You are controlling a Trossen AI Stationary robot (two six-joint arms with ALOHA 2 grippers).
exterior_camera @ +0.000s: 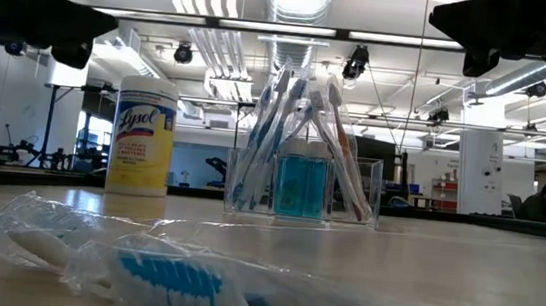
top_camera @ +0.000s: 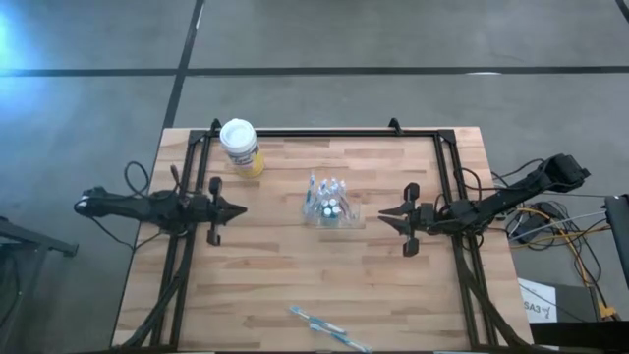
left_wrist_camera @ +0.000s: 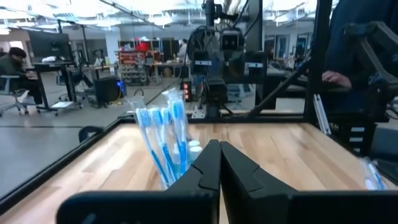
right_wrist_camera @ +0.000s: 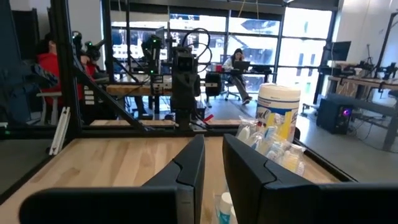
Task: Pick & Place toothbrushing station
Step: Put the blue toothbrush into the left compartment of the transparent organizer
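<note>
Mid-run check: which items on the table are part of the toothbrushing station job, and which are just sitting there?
Job items:
clear holder at table centre, with upright toothbrushes and small bottles
wrapped toothbrush lying near the front edge

Just sitting there:
Lysol canister, white-lidded and yellow, at the back left

Overhead, table-level, two facing wrist cameras
</note>
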